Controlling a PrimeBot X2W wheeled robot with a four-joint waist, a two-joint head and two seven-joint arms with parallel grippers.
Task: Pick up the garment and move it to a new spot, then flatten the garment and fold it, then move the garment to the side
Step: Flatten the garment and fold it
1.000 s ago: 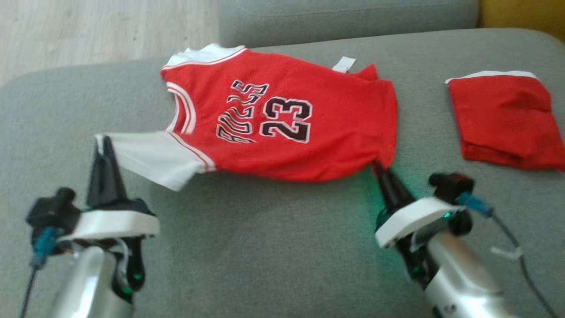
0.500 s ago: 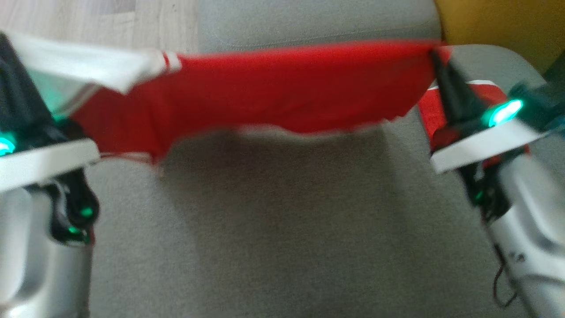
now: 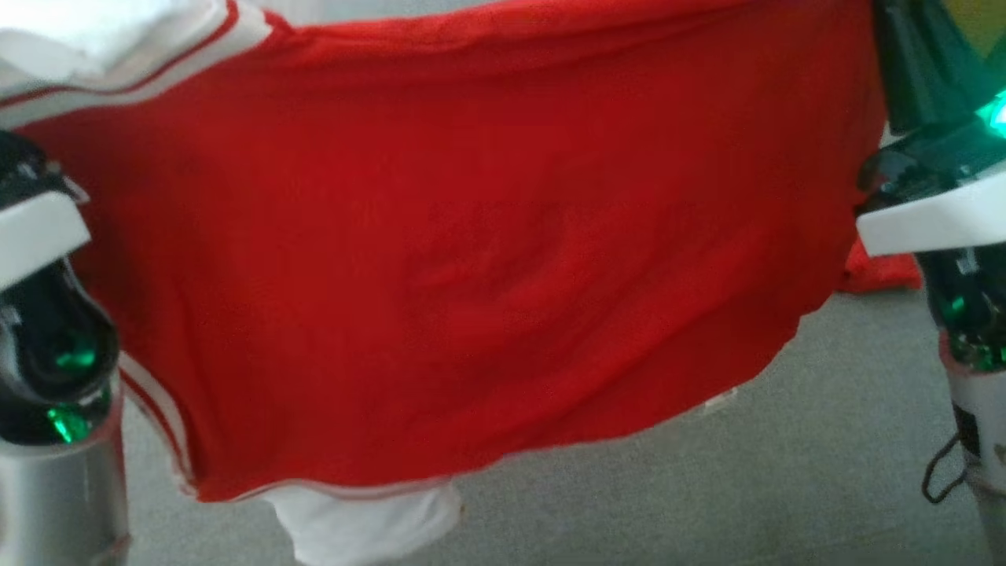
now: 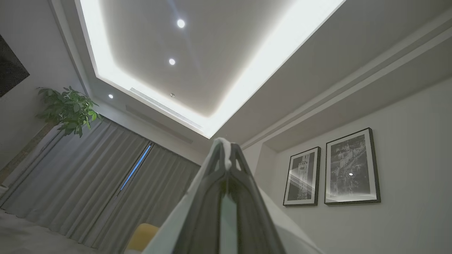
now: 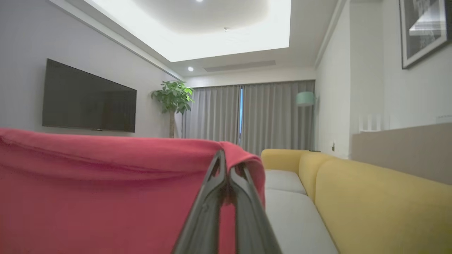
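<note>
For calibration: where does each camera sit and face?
Head camera: looks down at the jersey over the sofa; left arm and right arm flank it.
Left wrist camera: faces the ceiling; left tool pinches the jersey's white sleeve.
Right wrist camera: faces the curtains; right tool pinches the jersey.
Both wrist views share the plant.

The garment (image 3: 471,259) has risen off the sofa (image 3: 825,472).

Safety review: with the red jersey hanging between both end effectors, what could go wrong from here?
The left end effector pinches only a white edge of the red fabric jersey; it may slip. The jersey hides much of the grey sofa cushion; placement could cover the other red cloth.
</note>
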